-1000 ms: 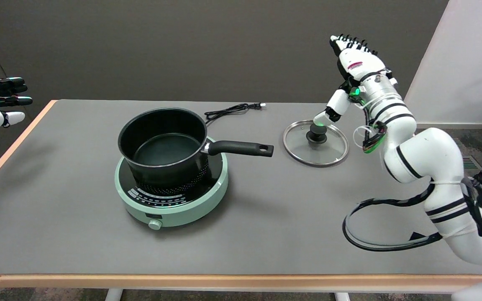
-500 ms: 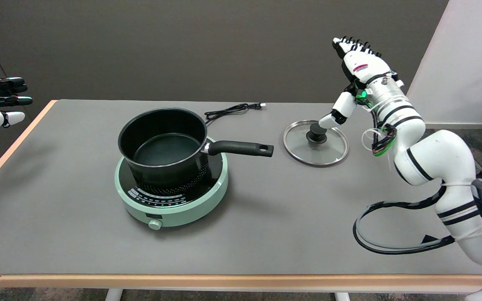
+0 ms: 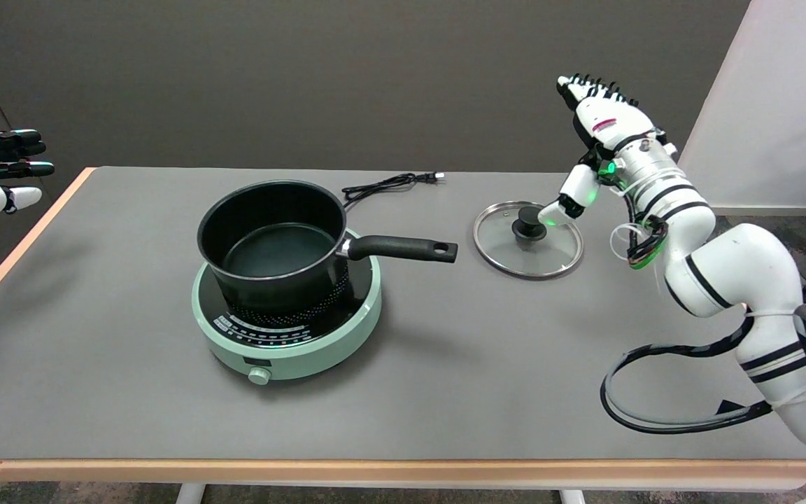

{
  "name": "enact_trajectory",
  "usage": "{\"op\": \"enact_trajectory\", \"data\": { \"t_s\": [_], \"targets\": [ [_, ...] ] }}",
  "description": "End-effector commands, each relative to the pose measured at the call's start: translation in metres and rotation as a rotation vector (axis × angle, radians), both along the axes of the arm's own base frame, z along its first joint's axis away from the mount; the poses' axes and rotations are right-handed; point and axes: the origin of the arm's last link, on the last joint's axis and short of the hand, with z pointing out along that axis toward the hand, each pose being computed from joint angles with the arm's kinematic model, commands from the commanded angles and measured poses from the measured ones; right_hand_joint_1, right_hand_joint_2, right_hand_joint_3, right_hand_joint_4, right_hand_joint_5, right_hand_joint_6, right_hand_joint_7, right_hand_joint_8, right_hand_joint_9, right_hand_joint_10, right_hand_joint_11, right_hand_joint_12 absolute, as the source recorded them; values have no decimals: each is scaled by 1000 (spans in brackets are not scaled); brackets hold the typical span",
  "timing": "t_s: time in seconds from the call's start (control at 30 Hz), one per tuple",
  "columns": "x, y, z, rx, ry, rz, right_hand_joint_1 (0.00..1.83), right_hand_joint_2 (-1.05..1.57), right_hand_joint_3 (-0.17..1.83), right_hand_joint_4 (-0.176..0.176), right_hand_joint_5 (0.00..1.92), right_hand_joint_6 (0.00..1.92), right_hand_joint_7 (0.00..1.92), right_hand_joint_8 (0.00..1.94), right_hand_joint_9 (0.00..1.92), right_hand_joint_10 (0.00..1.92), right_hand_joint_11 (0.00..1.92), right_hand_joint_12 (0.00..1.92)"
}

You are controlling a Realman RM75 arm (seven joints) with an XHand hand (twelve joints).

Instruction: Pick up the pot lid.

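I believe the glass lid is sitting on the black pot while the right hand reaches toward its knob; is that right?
Not quite. The head view shows the glass lid lying flat on the table, to the right of the open black pot. The rest holds: the right hand reaches toward the lid's knob.

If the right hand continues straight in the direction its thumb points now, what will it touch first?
Most likely the black knob of the pot lid: the right hand has its thumb tip just right of it, pointing down-left. Depth is unclear from this one view.
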Motion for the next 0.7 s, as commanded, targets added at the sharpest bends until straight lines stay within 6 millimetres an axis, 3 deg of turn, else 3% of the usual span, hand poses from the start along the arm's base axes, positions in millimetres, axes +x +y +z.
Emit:
{"op": "enact_trajectory", "data": {
  "t_s": [0.03,0.33,0.7],
  "targets": [
    [-40,-8,-9,18,19,-140,1213,-669,1138,-66,40,40,40,40,40,40,40,40],
    [-54,-24,-15,25,16,-191,1219,-641,1103,-85,41,41,41,41,41,41,41,41],
    [-57,-36,-14,17,2,-200,1232,-595,1043,-108,42,42,42,42,42,42,42,42]
  ]
}}
